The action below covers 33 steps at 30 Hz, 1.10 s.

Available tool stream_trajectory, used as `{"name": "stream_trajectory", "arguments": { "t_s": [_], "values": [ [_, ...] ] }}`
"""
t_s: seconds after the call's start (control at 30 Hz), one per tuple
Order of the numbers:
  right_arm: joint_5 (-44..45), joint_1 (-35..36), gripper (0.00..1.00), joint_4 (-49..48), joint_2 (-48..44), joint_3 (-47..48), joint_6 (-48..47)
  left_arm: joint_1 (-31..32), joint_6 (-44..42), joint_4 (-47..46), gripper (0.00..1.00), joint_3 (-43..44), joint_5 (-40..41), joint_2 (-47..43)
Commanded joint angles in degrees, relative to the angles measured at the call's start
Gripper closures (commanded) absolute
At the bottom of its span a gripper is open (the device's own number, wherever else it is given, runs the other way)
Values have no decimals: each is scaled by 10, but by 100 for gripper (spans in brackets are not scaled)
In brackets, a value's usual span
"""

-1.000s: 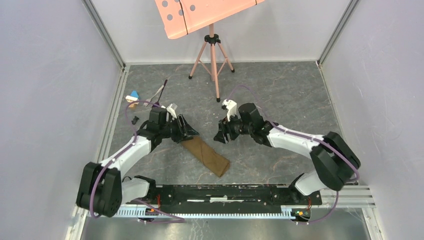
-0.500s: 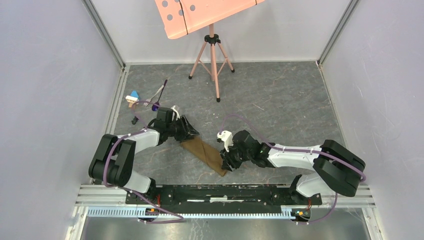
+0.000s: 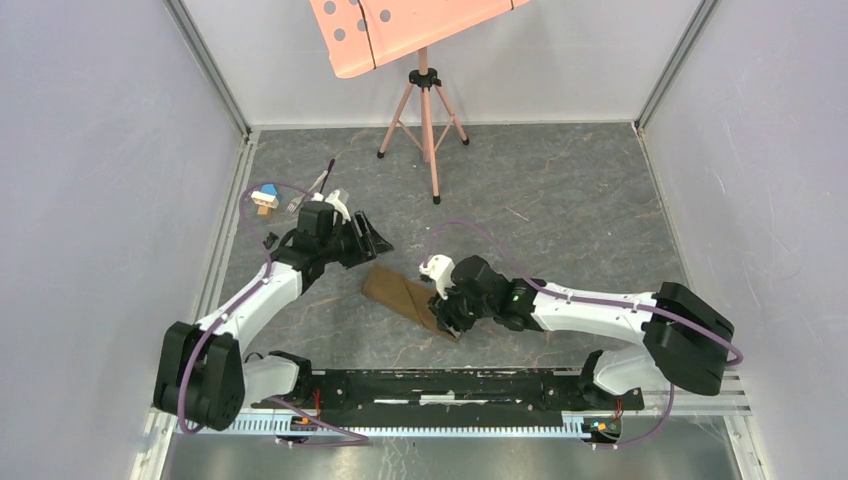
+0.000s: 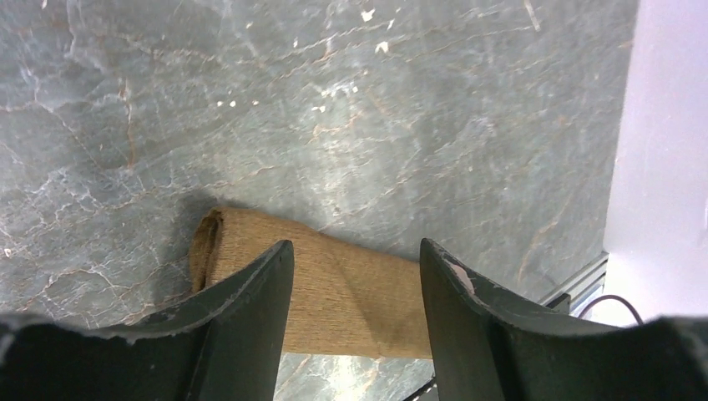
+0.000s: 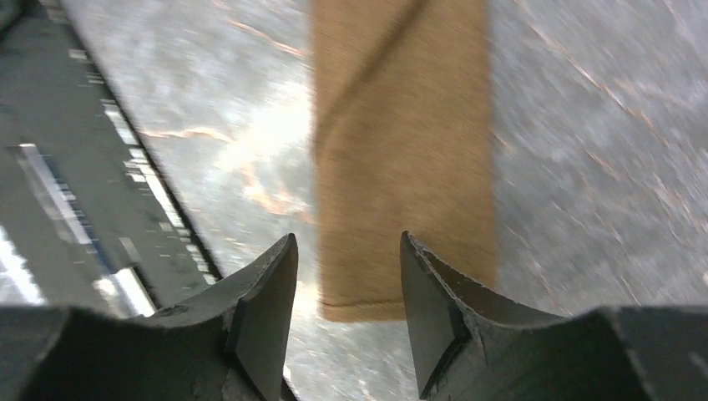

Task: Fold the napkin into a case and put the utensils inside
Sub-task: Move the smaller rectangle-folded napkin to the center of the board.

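Across the top view spread the grey marbled table [image 3: 560,200], its lower edge hidden behind the arms' mounting rail. At upper centre stood a pink music stand [image 3: 424,110], its tray cut off by the top edge of the frame. The left arm [image 3: 250,300] reached up from lower left and the right arm [image 3: 600,310] stretched in from lower right toward the centre. The napkin lay flat just left of centre as the case [image 3: 395,292], a narrow layered strip running diagonally from upper left to lower right, with its lower right end covered by the right wrist. The left gripper [image 3: 372,240] hung just above the strip's upper left end and apart from it. In the left wrist view that gripper [image 4: 356,251] was released, jaws spread with nothing between them, and the case [image 4: 351,292] showed below, its rolled end at centre left and its other end cut off by a finger. The right gripper [image 3: 440,312] sat over the strip's lower right end. In the right wrist view this gripper [image 5: 348,242] also stood unclenched, and the case [image 5: 401,125] ran up out of frame, smeared by blur, so I could not tell whether a finger touched the cloth. The utensils [image 3: 318,183] lay well apart from the case at upper left, outside it, partly hidden by the left wrist and too thin to separate; only a dark handle was plain. Left of them sat a toy block [image 3: 265,197], with a tiny black piece [image 3: 270,240] below it.
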State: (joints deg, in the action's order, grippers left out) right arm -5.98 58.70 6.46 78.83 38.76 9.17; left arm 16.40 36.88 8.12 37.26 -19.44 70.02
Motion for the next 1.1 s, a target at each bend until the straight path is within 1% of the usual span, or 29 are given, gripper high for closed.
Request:
{"name": "stream_trajectory", "arguments": {
  "t_s": [0.0,0.13,0.2,0.33,0.47,0.57,0.6,0.73,0.83,0.9,0.97,1.0,1.07],
  "values": [
    [-52,55,45,-10,19,52,25,-1,-27,46,34,31,15,-37],
    [-113,80,46,-79,38,31,77,-1,-24,54,33,37,10,-48],
    [-120,79,49,-107,44,8,99,-1,-25,60,32,41,6,-51],
    [-71,69,50,-99,50,-20,112,-1,-22,65,32,46,1,-61],
    [-50,15,50,-123,46,-63,129,-1,-22,78,32,53,0,-76],
    [-9,-31,49,-135,50,-75,115,-1,-24,90,31,61,3,-91],
    [4,-49,49,-139,57,-70,101,-1,-24,95,31,64,3,-95],
    [29,-102,47,-146,121,2,37,-1,-28,106,30,69,6,-105],
    [8,-125,45,-134,171,80,29,-1,-29,108,30,66,1,-98],
    [-11,-135,41,-144,175,94,58,-1,-28,112,30,66,-9,-92],
    [-15,-152,38,-156,165,81,116,-1,-23,111,30,61,-16,-98],
    [-17,-165,37,-164,157,62,163,-1,-20,105,29,56,-16,-105],
    [-48,-195,35,-228,140,-1,244,-1,-14,98,29,52,-16,-116]
  ]
}}
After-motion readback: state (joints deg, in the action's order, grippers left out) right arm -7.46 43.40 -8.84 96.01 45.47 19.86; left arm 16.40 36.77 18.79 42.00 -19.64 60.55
